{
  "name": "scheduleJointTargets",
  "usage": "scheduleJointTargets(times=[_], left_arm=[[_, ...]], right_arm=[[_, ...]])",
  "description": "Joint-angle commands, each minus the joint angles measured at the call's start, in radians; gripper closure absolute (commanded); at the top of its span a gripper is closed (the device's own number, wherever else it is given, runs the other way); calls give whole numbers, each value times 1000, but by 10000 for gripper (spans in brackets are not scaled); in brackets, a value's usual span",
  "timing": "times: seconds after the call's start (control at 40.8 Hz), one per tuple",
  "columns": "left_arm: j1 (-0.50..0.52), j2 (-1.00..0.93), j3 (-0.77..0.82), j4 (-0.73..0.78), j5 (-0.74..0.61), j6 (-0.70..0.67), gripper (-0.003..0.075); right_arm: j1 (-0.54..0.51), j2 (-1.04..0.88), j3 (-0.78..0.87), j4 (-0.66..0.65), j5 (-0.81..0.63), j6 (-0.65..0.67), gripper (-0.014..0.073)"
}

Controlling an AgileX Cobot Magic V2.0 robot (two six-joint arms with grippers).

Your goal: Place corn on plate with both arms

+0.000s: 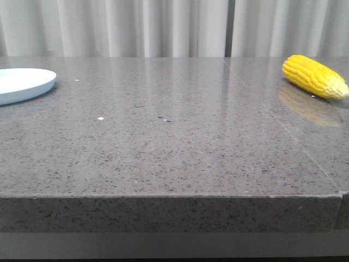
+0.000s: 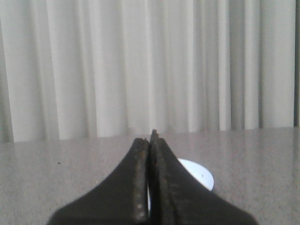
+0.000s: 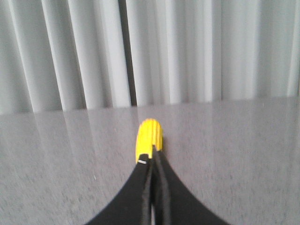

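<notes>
The yellow corn (image 1: pixel 314 76) lies on its side at the far right of the table, pale tip pointing right. The pale blue-white plate (image 1: pixel 24 83) sits at the far left edge, partly cut off. Neither arm shows in the front view. In the left wrist view my left gripper (image 2: pixel 151 137) is shut with nothing between its fingers, and the plate (image 2: pixel 201 174) lies on the table just beyond them, mostly hidden. In the right wrist view my right gripper (image 3: pixel 153 157) is shut and empty, with the corn (image 3: pixel 149 137) on the table just past its tips.
The grey speckled table (image 1: pixel 174 142) stretches wide between plate and corn, with a seam running down its right part. White curtains (image 1: pixel 174 27) hang behind the table's far edge. The front edge drops off near the camera.
</notes>
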Motion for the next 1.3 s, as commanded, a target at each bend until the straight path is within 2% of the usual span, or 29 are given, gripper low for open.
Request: scheduleJointTargets(times=[0.0,0.294,0.441,0.711,1.078,1.176,1.225,1.275], left_arm=[[0,6,-146,-9,11,-11,741],[0,211,-517,-9,313,-11,741],[0,330,-639,-9,499,-11,741],[0,448,-641,-9,580,-11,741],[0,487,-641,-9,625,-11,739],[0,487,-641,-9,653,-11,688],[0,487,-641,-9,659,-11,617],[0,487,-641,-9,661,-11,510]], right_arm=[[-1,8,-149,-14,20,-11,680],[-1,237,-486,-14,269,-11,680],[-1,360,-591,-14,379,-11,680],[-1,518,-603,-14,485,-11,680],[-1,676,-603,-14,512,-17,673],[-1,694,-603,-14,520,-48,589],[-1,693,-603,-14,526,-61,495],[-1,693,-603,-14,530,-68,372]])
